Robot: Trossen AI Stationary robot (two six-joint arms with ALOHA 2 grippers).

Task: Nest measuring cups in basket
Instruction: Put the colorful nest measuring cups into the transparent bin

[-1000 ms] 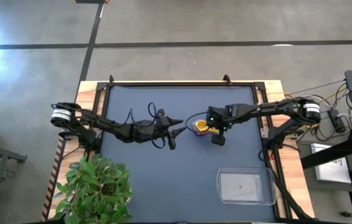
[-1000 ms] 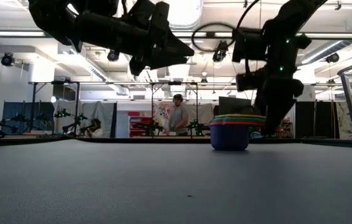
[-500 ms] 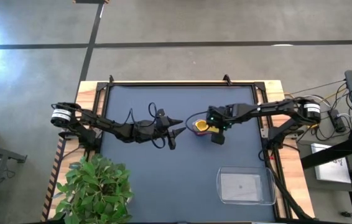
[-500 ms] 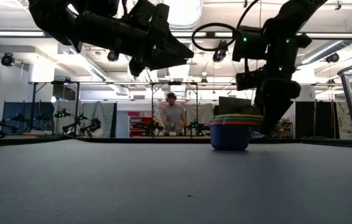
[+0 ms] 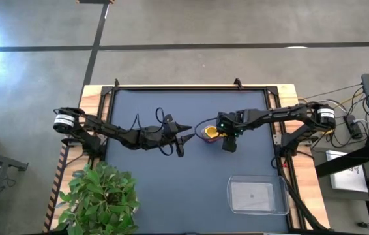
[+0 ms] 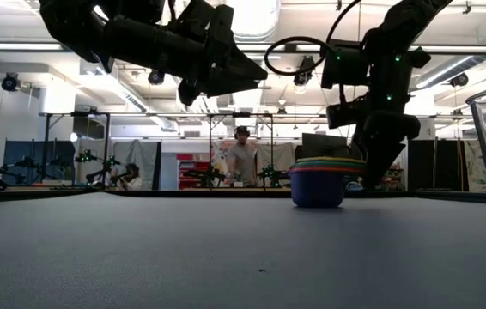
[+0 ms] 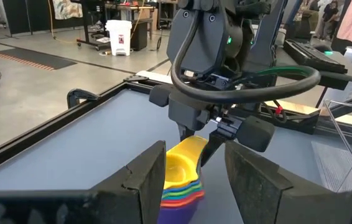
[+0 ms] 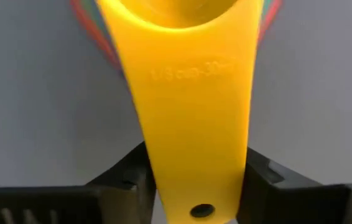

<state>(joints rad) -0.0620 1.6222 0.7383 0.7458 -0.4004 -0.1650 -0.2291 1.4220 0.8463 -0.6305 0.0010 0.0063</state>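
Gripping: right pincer (image 8: 194,186) closed on the yellow cup's handle (image 8: 191,118).
Stack: nested measuring cups (image 6: 318,182) sit mid-tabletop (image 5: 171,196), well apart from the basket (image 5: 257,196).
Handling: light, stiff, slick plastic; likely to slip or separate, so hold the handles flat.
Left pincer (image 7: 194,171): open, hovering near the stack.

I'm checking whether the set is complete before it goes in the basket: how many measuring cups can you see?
1 stack of measuring cups, mid-table; the yellow cup sits on top, its handle between the right gripper fingers. Red, green, blue and purple rims show beneath; a full count cannot be confirmed, since nested cups may be hidden.
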